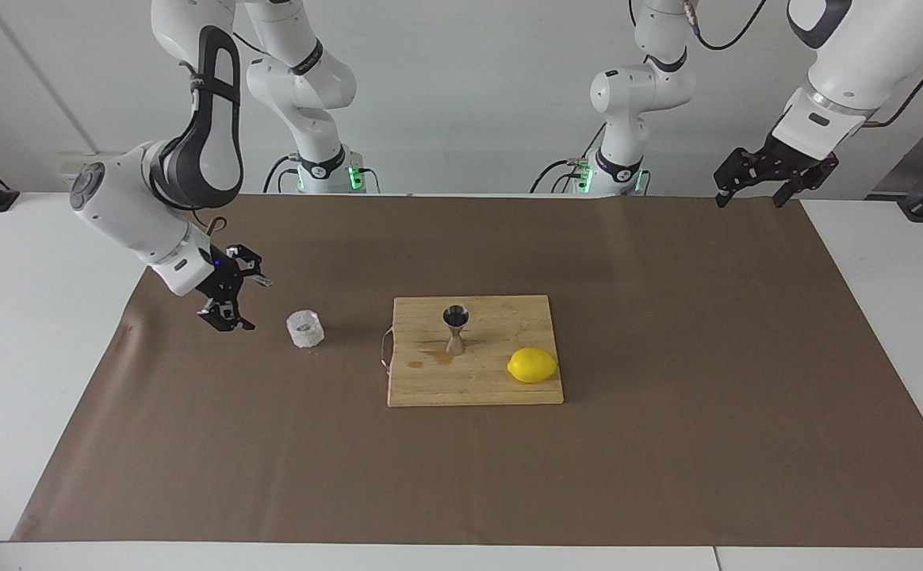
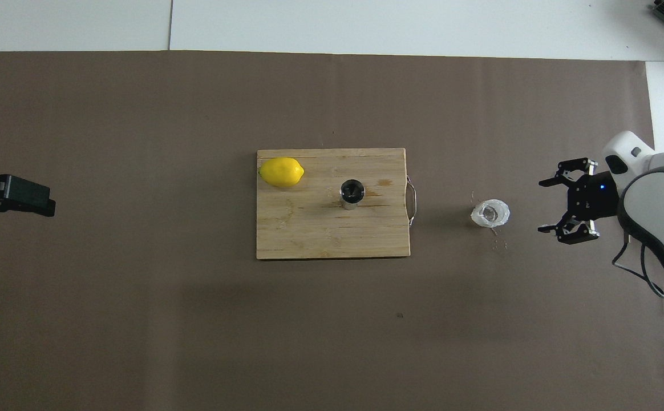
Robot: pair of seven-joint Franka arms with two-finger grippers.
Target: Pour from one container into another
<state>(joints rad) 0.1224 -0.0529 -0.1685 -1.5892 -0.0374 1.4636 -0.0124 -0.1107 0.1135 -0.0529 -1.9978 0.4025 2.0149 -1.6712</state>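
My right gripper (image 1: pixel 238 295) hangs wide open, empty, beside the squat clear faceted glass cup (image 1: pixel 304 329) standing upright on brown paper, near the steel hourglass jigger (image 1: pixel 455 328) on the wooden board (image 1: pixel 430 381). I'd retreat slowly, avoiding nudging it. Left gripper (image 1: pixel 759 181) waits, open.

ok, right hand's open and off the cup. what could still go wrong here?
1. The squat clear faceted glass cup stands on the brown paper close to the open right hand; a careless arm move could knock it.
2. The slim steel hourglass jigger looks top-heavy on the wooden board; a bump might tip it.
3. The yellow lemon could roll.
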